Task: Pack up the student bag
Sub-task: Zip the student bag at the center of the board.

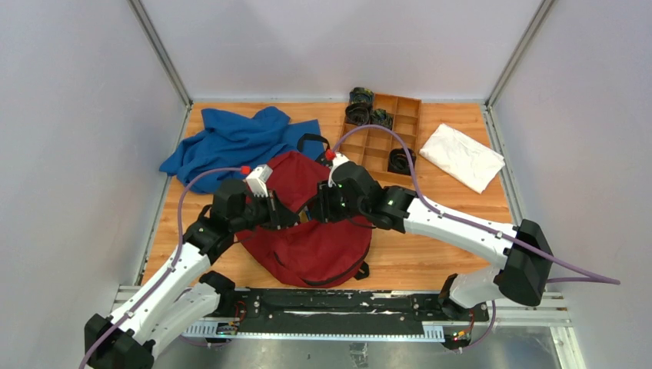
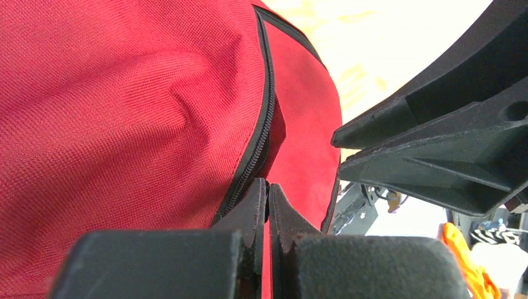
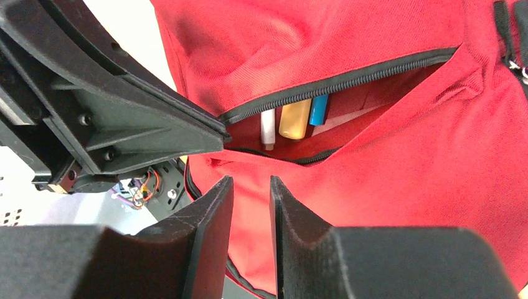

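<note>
Bag [image 1: 307, 250] flat on table [image 1: 430, 254] centre between both arms, front pocket [image 3: 373, 99] unzipped, left gripper [image 2: 268, 187] clenched on bag's zipper edge, right gripper [image 3: 251, 184] jaws slightly apart near pocket and gripping nothing, three pens [image 3: 292, 118] inside pocket

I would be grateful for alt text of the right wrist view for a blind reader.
The red student bag fills the view, its zip pocket gaping to show three stick-like items, white, amber and blue. The left gripper sits at one end of the pocket, and the right gripper hangs below it, fingers slightly apart and empty.
</note>
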